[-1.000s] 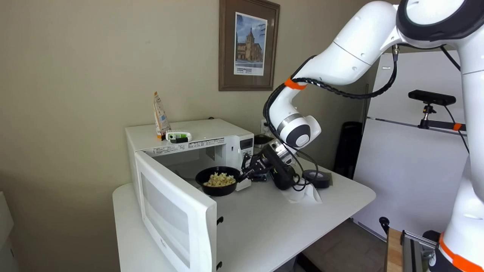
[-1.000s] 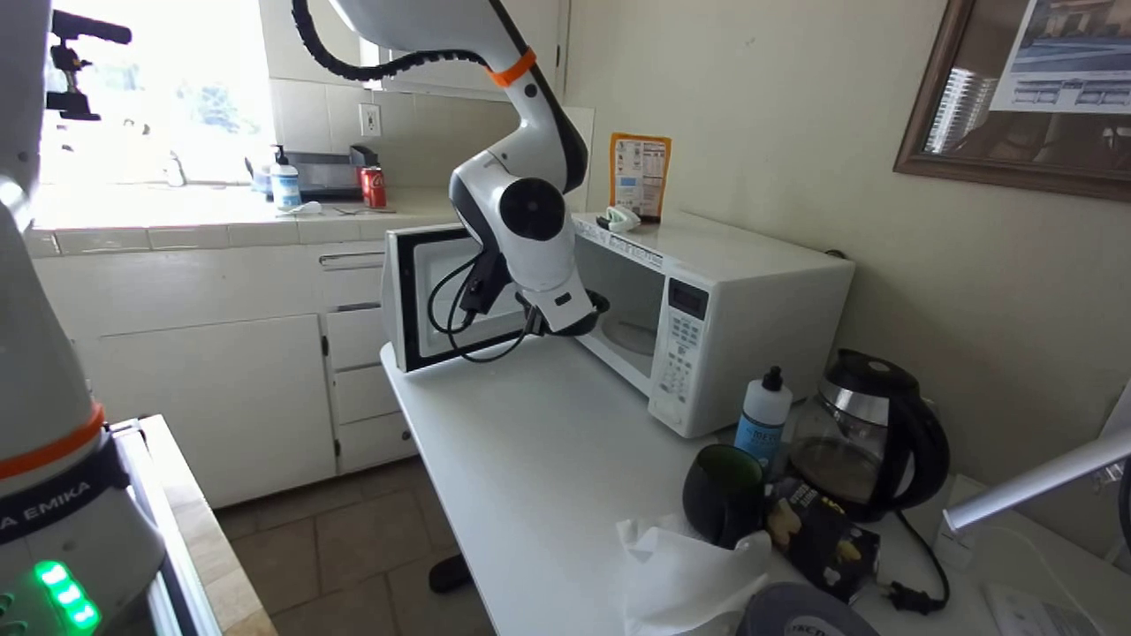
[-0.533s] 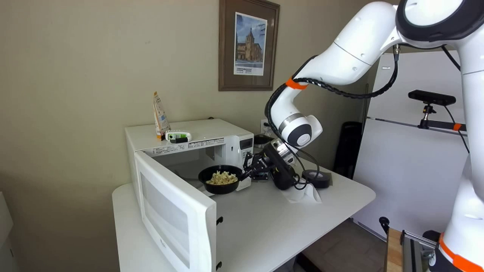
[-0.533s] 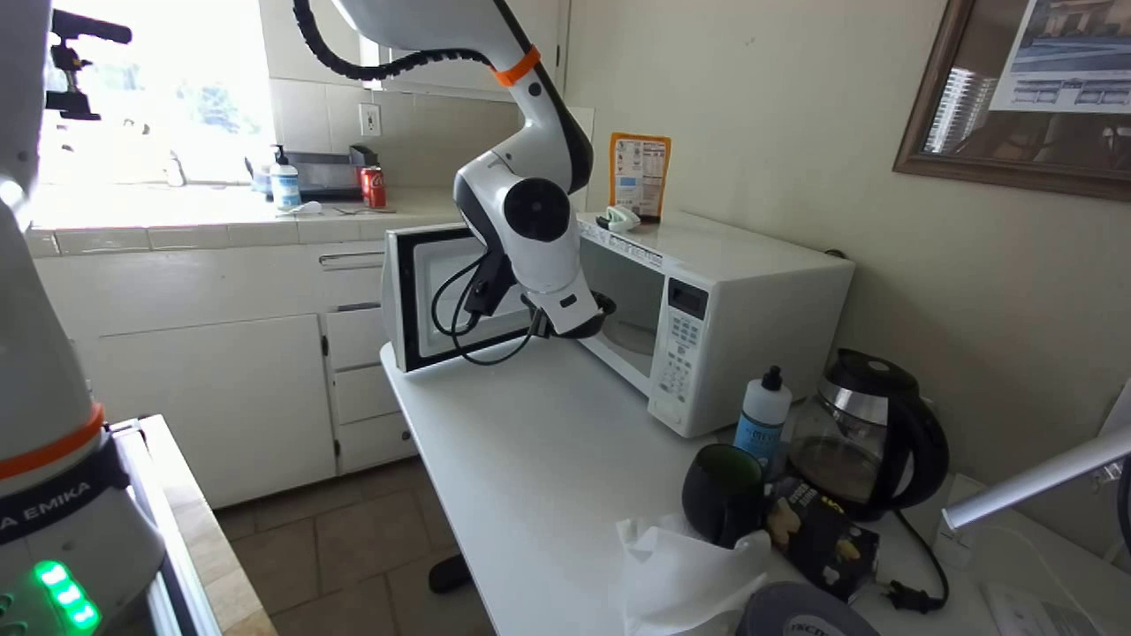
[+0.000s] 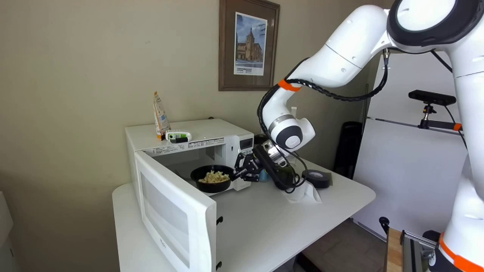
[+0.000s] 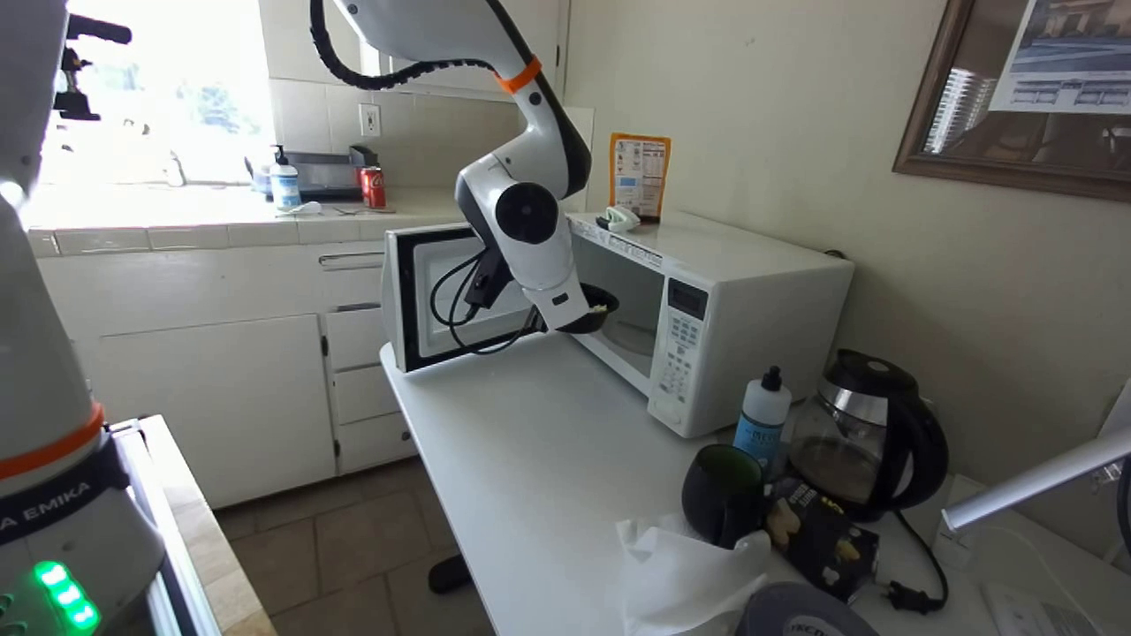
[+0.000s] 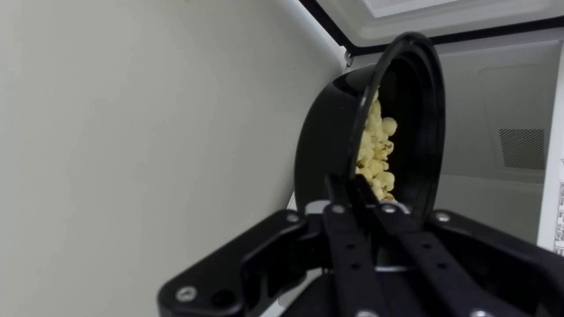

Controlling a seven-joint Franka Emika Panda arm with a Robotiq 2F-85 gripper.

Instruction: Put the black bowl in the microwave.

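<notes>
White table (image 6: pixel 548 450) stands by the beige wall (image 5: pixel 75 75), open microwave (image 6: pixel 751 318) on it. Gripper (image 7: pixel 351 187) pinches the black bowl (image 5: pixel 211 187) by its rim, popcorn (image 7: pixel 376 163) inside; bowl is right at the microwave's mouth.

The black bowl (image 7: pixel 328 136) looks glossy, the microwave (image 6: pixel 742 300) smooth, the pincer (image 7: pixel 349 185) mostly matt.

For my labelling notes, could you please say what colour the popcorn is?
The popcorn is pale yellow with a few brown spots, clearest in the wrist view.

Blown-out window (image 6: pixel 181 84), soft shadows.
</notes>
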